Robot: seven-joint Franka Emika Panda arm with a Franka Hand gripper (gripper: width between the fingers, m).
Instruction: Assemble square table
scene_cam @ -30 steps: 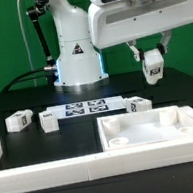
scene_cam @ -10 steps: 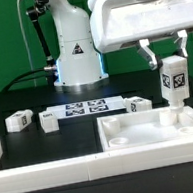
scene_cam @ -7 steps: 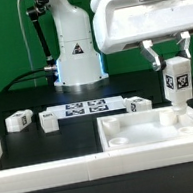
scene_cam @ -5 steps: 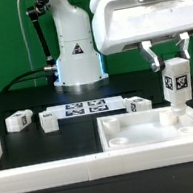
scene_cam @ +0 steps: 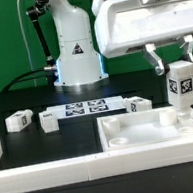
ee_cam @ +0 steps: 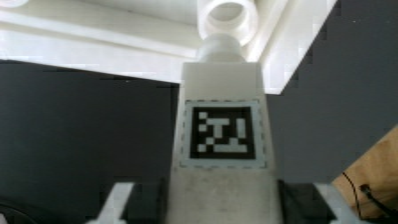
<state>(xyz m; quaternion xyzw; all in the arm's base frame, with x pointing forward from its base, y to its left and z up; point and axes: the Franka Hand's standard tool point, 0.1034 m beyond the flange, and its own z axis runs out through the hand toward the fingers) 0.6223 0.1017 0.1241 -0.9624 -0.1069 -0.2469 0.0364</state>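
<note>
Gripper [scene_cam: 176, 64] clamped on upright leg [scene_cam: 182, 86] above 4 o'clock corner hole [ee_cam: 224, 12] of tabletop [scene_cam: 154, 154]; offset or tilt on descent could jam it before seating.

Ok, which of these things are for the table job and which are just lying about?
For the job: tabletop; leg held in the tool; loose legs.
Lying about: marker board; white rail.

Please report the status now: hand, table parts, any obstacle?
Hand shut on one leg, upright. Leg over a corner of the square slab. Three legs lie loose behind. No obstacle seen.
</note>
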